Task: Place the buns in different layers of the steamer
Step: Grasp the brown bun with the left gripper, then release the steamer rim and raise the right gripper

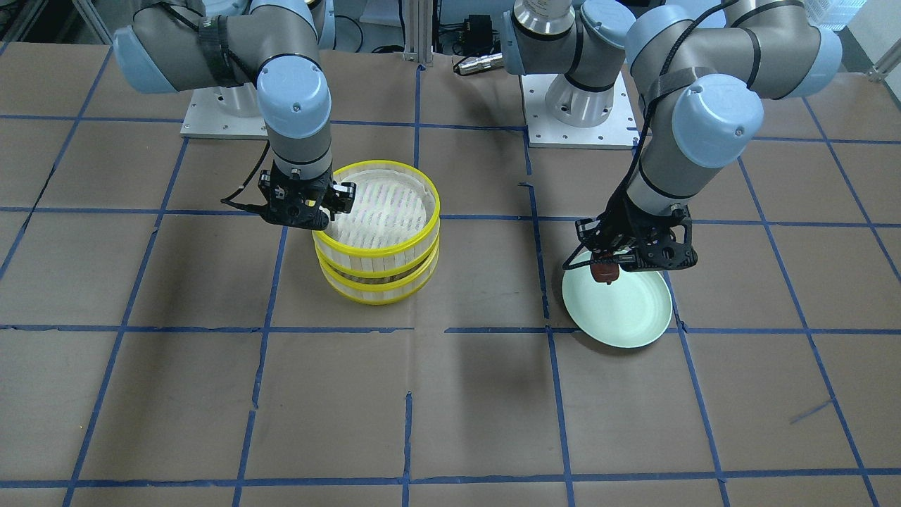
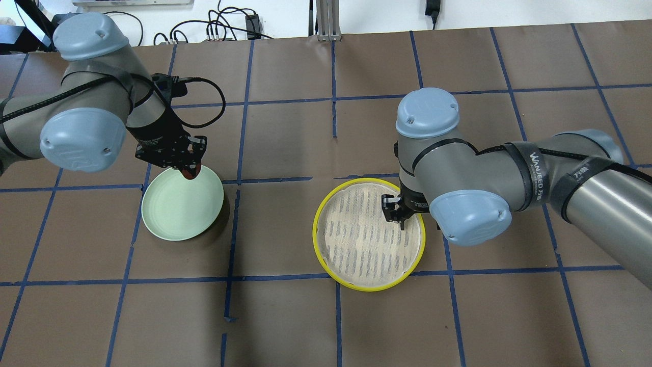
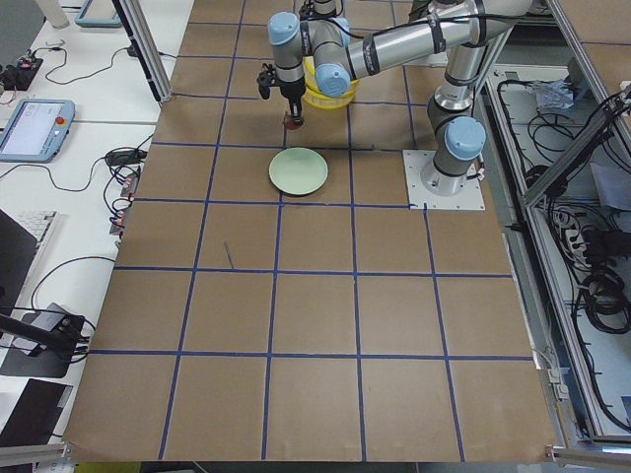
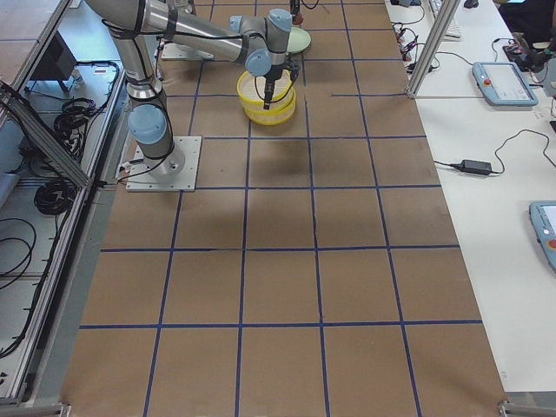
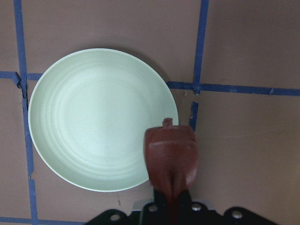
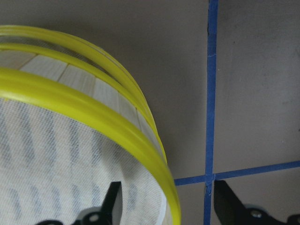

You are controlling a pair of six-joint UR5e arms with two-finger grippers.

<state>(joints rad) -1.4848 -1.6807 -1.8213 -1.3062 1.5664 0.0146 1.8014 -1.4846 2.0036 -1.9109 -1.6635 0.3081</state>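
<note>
Your left hand (image 2: pixel 189 171) is clamped on the reddish-brown bun (image 5: pixel 171 159), held above the edge of the green plate (image 5: pixel 84 122) for carrying. Your right hand (image 6: pixel 168 205), fingers apart, straddles the rim of the top steamer tray (image 6: pixel 70 101), probably to lift it.

My left claw (image 1: pixel 607 267) is black, and the bun (image 5: pixel 170 159) in it is a glossy reddish-brown. The plate (image 5: pixel 84 117) is pale mint green with faint concentric rings. The top steamer layer (image 2: pixel 315 232) and lower steamer layer (image 1: pixel 380 285) have bright yellow rims and pale cream slatted sides. The top floor is white mesh with rows of grey dashes. My right claw (image 6: pixel 168 206) is black too. The bench (image 1: pixel 450 422) is matte brown, squared off by blue tape (image 1: pixel 211 328). My left arm (image 2: pixel 102 97) and right arm (image 2: pixel 489 168) are grey with light blue caps.
</note>
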